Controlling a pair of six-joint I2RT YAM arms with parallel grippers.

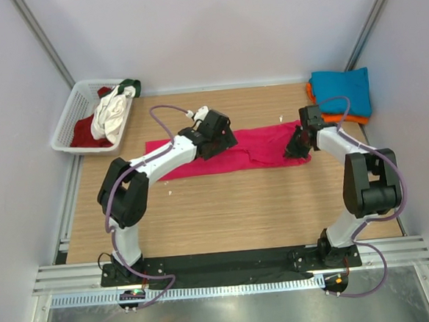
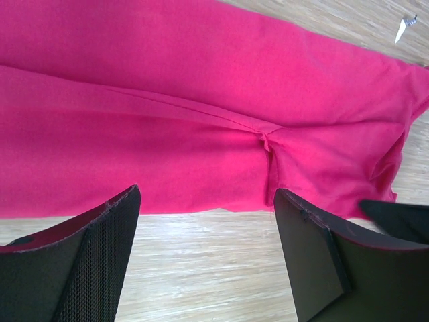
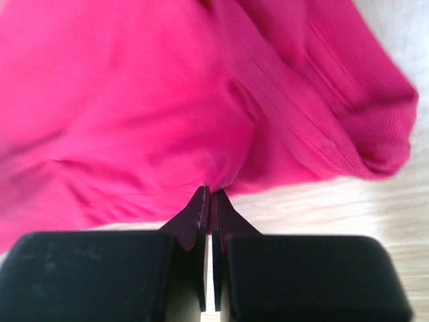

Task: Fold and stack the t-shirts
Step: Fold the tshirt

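My right gripper (image 3: 209, 194) pinches this limp, light magenta t-shirt (image 1: 228, 151) at its 3 o'clock end; my spread left gripper (image 2: 206, 198) should take the 6 o'clock hem.

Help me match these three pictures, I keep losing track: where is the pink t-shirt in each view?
Top external: pink t-shirt lies stretched sideways across the middle.
Left wrist: it fills the upper half, above the open left fingers.
Right wrist: it fills most of the frame; the right fingers pinch its near edge.
Shared landmark: the wooden table along its near edge.
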